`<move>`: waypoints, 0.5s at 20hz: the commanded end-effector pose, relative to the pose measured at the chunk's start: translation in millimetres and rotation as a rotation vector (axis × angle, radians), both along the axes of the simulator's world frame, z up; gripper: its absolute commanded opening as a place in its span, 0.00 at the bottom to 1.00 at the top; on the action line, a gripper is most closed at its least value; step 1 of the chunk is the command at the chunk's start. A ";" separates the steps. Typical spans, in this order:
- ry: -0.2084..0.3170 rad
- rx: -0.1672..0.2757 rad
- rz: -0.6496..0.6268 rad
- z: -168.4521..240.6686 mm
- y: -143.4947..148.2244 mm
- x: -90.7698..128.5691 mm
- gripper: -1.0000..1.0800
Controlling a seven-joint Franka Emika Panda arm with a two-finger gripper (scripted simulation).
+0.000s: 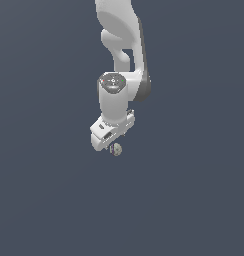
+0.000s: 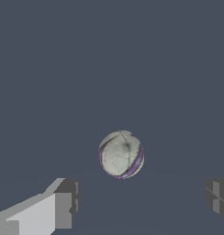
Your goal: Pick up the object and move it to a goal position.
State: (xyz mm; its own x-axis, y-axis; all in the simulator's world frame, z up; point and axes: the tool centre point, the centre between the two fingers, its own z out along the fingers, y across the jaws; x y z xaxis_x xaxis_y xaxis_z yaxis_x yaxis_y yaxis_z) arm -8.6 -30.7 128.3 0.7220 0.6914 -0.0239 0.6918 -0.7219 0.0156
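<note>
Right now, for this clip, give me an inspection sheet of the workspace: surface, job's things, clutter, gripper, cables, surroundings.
Surface: plain dark grey-blue ground, no markings.
Job's things: one small ball, greyish-white with darker patches and a purple band, resting on the ground; not gripped.
Clutter: nothing seen.
Gripper: gripper open, fingers wide apart; ball lies ahead of the gap, touching neither finger. In the exterior view the ball sits just below the gripper.
Cables: nothing seen.
Surroundings: white arm above; no goal marker visible.
</note>
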 end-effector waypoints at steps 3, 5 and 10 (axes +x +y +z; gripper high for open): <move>0.003 0.004 0.123 -8.1 -0.6 -1.5 0.96; 0.004 0.006 0.177 -11.6 -0.7 -2.2 0.96; 0.005 0.012 0.311 -20.2 -1.0 -4.0 0.96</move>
State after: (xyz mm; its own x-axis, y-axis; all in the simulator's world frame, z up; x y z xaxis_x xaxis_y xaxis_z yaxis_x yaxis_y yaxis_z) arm -12.1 -31.6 110.6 0.5119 0.8588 -0.0193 0.8590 -0.5119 0.0055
